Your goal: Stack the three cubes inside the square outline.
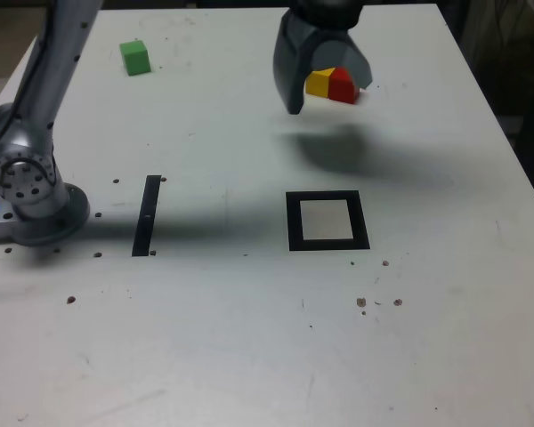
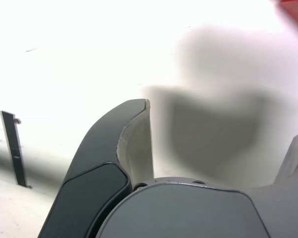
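The yellow cube (image 1: 318, 83) and the red cube (image 1: 343, 86) sit touching side by side at the far middle of the white table. Far off at the exterior view's back left is the green cube (image 1: 135, 57). My gripper (image 1: 329, 93) hangs open above the table just in front of the yellow and red pair, holding nothing, its shadow falling on the table below. In the wrist view the gripper (image 2: 226, 116) is open over bare table and only a corner of the red cube (image 2: 294, 12) shows. The square outline (image 1: 327, 221) lies empty nearer the front.
A narrow black strip (image 1: 147, 215) lies to the exterior view's left of the square outline, also seen as the strip (image 2: 12, 148) in the wrist view. The arm's base (image 1: 27, 200) stands at the table's left edge. Small dark specks dot the table's near half.
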You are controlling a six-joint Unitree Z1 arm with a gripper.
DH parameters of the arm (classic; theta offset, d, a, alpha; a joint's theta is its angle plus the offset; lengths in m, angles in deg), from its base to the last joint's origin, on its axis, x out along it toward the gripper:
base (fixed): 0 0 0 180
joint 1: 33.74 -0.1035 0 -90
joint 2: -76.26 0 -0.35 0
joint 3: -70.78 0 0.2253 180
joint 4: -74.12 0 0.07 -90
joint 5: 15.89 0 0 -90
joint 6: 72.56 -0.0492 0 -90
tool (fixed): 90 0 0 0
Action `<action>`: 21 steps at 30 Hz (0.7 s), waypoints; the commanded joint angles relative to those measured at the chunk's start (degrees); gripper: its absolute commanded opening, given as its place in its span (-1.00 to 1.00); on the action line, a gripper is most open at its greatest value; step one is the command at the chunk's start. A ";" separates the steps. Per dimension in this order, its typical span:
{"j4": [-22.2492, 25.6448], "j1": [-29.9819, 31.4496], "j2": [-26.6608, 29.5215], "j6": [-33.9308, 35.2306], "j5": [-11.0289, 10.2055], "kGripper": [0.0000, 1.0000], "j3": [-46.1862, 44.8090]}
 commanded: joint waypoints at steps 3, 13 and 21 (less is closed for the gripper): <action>2.45 -0.29 -2.98 -0.05 0.17 0.95 5.21; 7.18 -2.67 -8.75 0.00 0.59 0.95 16.88; 9.11 -3.39 -13.10 0.50 1.34 0.95 23.42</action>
